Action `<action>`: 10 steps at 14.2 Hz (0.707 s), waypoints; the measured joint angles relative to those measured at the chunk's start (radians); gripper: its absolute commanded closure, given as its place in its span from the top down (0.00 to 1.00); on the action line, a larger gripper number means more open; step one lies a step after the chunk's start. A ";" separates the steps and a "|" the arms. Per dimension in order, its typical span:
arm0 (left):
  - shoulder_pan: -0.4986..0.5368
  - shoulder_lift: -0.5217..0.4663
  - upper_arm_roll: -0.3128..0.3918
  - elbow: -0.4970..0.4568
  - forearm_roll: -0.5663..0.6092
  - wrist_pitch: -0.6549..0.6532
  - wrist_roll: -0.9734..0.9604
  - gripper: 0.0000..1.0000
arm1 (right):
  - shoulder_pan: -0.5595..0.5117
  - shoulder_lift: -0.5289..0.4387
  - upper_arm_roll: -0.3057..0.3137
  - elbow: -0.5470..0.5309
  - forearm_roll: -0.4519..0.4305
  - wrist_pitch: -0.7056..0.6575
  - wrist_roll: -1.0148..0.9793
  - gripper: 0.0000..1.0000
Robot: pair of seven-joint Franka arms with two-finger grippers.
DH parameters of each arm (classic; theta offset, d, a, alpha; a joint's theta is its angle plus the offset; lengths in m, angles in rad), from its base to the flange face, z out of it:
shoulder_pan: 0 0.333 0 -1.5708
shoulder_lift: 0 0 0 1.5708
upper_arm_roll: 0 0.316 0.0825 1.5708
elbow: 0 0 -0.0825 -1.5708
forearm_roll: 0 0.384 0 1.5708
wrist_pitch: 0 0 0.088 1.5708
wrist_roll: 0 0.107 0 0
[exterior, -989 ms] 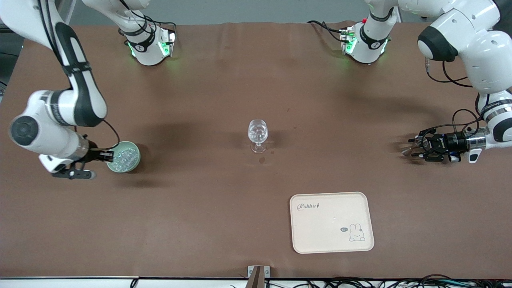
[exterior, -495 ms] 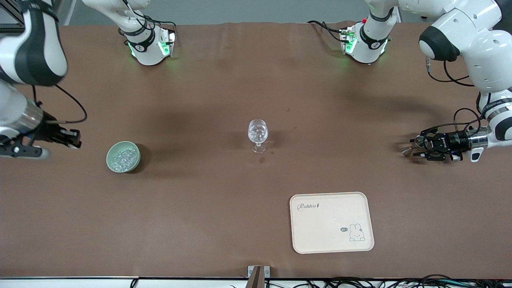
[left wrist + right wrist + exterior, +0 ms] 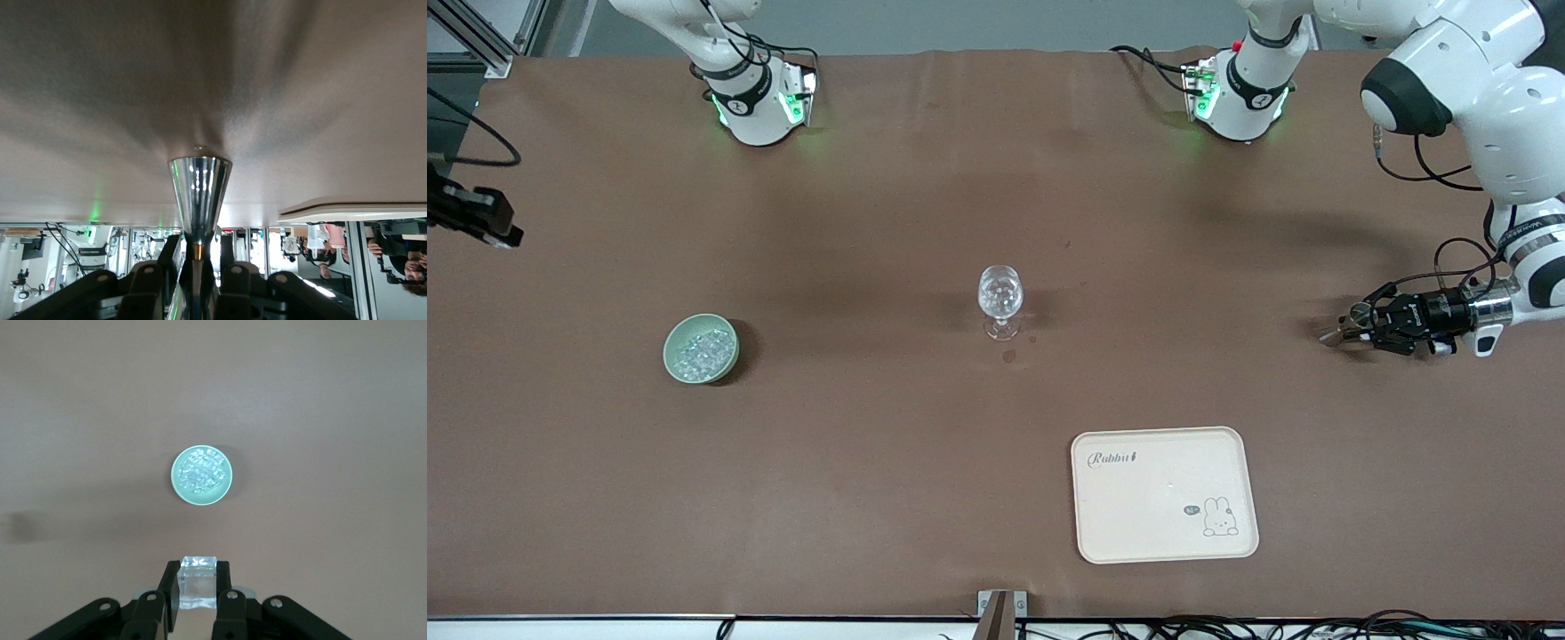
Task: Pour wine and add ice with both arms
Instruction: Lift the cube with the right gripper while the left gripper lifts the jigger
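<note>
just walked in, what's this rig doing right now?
The right end effector is up over the right arm's end of the table, shut on an ice cube taken from the green bowl. The left end effector is low at the left arm's end, closing around a shiny metal cone-shaped cup. The stemmed glass stands mid-table; the rabbit tray sits nearer the camera.

The left gripper (image 3: 198, 277) fingers (image 3: 148, 283) are closing around a shiny metal cone (image 3: 199, 193) on the table (image 3: 213, 80).

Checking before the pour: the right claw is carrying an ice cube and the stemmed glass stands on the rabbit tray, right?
Not quite. The front view shows the stemmed glass on the bare table, apart from the rabbit tray. The right claw does hold an ice cube.
</note>
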 measured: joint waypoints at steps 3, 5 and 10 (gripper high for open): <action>-0.011 0.000 -0.006 -0.040 -0.035 0.000 0.001 0.23 | 0.000 0.005 0.002 0.003 0.005 -0.002 0.003 0.01; -0.010 0.000 -0.006 -0.043 -0.038 -0.003 0.001 0.22 | 0.000 0.009 0.003 0.003 0.006 -0.001 0.006 0.01; -0.006 0.000 -0.001 -0.043 -0.038 -0.017 0.001 0.07 | 0.001 0.009 0.006 0.003 0.006 -0.001 0.010 0.01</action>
